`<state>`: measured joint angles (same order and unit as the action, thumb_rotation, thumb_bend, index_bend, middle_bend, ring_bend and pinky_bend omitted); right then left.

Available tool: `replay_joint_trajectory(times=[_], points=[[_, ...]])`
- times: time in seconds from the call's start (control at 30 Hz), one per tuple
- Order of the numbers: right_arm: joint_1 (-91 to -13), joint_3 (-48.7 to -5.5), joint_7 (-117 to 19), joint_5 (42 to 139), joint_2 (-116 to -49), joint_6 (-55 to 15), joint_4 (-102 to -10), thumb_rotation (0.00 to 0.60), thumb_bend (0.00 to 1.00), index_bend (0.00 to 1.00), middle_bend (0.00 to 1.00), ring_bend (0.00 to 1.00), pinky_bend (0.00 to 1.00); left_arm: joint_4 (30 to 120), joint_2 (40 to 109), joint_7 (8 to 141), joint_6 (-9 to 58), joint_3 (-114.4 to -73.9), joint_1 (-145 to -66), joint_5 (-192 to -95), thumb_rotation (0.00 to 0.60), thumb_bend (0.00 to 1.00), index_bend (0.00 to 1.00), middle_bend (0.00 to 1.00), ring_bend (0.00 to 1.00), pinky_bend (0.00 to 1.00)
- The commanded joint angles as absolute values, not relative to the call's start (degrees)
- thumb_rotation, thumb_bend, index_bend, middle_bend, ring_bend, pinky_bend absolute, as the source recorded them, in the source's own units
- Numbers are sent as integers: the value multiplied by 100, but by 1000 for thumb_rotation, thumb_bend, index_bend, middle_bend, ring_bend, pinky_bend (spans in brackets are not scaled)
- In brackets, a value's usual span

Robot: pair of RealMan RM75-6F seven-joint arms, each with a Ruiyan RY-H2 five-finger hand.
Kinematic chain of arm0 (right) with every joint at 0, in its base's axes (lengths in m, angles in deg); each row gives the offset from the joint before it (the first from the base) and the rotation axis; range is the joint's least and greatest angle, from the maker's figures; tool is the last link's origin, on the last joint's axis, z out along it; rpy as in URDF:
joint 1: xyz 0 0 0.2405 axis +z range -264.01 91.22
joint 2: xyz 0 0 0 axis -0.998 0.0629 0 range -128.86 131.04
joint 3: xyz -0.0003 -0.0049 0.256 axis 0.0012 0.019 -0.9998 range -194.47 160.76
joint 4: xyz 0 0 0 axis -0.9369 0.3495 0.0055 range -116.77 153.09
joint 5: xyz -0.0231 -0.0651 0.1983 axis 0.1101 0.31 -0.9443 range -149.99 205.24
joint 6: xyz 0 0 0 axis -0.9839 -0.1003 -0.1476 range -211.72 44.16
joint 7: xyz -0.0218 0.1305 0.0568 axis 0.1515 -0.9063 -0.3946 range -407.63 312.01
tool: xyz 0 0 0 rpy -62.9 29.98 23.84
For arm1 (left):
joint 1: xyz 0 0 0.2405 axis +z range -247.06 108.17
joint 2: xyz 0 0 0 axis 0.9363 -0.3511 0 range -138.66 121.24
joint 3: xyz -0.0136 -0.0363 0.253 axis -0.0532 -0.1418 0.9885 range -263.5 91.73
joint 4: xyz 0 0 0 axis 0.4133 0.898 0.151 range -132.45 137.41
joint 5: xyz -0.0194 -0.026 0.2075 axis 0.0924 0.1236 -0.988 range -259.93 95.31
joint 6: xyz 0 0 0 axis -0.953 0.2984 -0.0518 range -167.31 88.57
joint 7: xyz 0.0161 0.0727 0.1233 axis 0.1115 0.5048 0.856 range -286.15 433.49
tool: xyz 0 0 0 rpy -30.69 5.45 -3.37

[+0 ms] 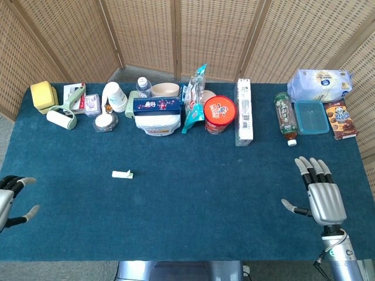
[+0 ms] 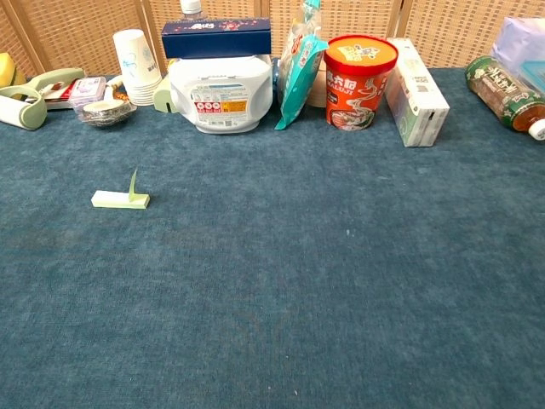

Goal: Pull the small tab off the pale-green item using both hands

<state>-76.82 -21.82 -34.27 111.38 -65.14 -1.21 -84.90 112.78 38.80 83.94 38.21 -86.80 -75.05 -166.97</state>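
Note:
The pale-green item (image 1: 122, 174) is a small flat bar lying on the blue cloth, left of the table's middle. In the chest view the pale-green item (image 2: 120, 199) has a thin tab (image 2: 133, 182) standing up at its right end. My left hand (image 1: 10, 200) shows at the far left edge of the head view, fingers apart, holding nothing, well left of the bar. My right hand (image 1: 319, 193) hovers over the right front of the table, fingers spread and empty. Neither hand appears in the chest view.
A row of goods lines the back: a lint roller (image 1: 62, 115), paper cups (image 1: 115, 96), a white tub (image 1: 157, 123) under a dark blue box, a teal bag (image 1: 195, 99), a red noodle cup (image 1: 219, 114), a long white box (image 1: 244, 111), a bottle (image 1: 285, 117), a lidded container (image 1: 311, 116).

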Motion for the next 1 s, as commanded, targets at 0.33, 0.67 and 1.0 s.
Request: replay_joint_trajectory(times=[0.33,0.67,1.0], points=[[-7782,-2124,-3480,11197,-6470,-31,-8572,429,164,0,31,0,0,10908,3941,8375,2164,-9141,-8806,-16162,580,245,229,699,660,742],[-7720,-2146,-3439,11153,-6517,-158,-8578,429,164,0,32,0,0,10281,4421,8410,1275,-9277,-9614,-16116,590,240,222,1000,995,995],[-7702,-2219,-3462,11044,-6544,-176,-8528,429,164,0,36,0,0,10102,4834,8827,800,-9305,-10093,-15667,600,250,334,1000,999,1000]])
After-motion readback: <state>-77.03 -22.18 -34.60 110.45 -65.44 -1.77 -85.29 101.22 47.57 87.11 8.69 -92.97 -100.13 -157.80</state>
